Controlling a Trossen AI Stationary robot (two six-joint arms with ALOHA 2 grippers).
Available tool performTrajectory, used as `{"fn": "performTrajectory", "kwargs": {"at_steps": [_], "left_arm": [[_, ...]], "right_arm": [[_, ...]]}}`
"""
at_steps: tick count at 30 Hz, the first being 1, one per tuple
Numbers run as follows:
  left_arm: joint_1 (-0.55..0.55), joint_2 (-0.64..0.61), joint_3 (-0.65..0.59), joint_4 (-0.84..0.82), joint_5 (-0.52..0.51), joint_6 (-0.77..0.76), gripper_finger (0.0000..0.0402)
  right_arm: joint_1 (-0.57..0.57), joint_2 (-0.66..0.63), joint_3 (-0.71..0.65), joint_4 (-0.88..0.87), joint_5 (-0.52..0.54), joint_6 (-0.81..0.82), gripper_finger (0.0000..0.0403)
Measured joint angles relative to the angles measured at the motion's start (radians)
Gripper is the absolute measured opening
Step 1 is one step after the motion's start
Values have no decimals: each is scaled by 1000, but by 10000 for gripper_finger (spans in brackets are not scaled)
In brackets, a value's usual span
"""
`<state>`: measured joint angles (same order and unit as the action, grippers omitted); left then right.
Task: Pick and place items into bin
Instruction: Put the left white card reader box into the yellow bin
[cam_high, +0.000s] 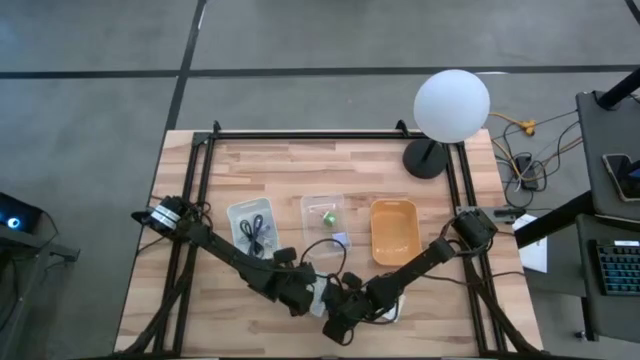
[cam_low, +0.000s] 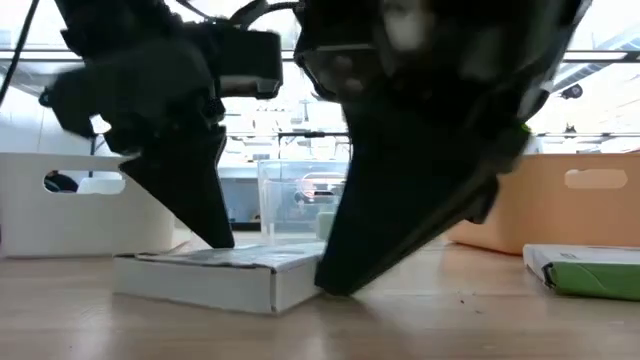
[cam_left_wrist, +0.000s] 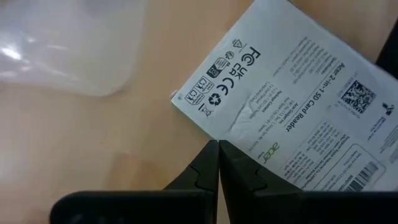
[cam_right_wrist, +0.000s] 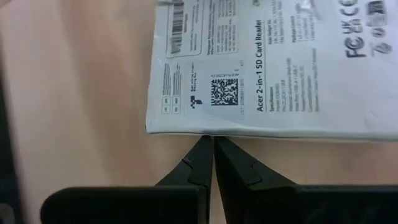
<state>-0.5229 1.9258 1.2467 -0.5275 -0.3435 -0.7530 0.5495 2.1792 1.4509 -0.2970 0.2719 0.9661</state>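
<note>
Both claws sit low at the near edge of the tabletop, tips pressed together, neither pinching anything. The white card-reader box (cam_low: 215, 277) lies flat on the tabletop (cam_high: 250, 160). The left claw (cam_left_wrist: 217, 149) rests its tips on the box's printed top, near one edge; the right claw (cam_right_wrist: 213, 142) touches the box's long side edge from outside.

Handling, my judgement: light, thin cardboard, stiff enough to hold shape, slick printed face. Flat on wood, it offers little to grip from above. I would spread one claw and take it across the narrow width, or tip up an edge first.

Pose: both arms reach inward and steeply down, meeting over the box. The orange bin (cam_high: 393, 230) stands beyond the right claw.
</note>
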Motion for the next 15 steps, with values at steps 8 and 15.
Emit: {"fn": "performTrajectory", "kwargs": {"at_steps": [8,15], "left_arm": [[-6,4,23,114,43,0,0],[-36,-12,91,94,44,44,0]], "right_arm": [[66,-23,34,-22,-9,36,8],[109,-52,53,-154,18,56,8]]}}
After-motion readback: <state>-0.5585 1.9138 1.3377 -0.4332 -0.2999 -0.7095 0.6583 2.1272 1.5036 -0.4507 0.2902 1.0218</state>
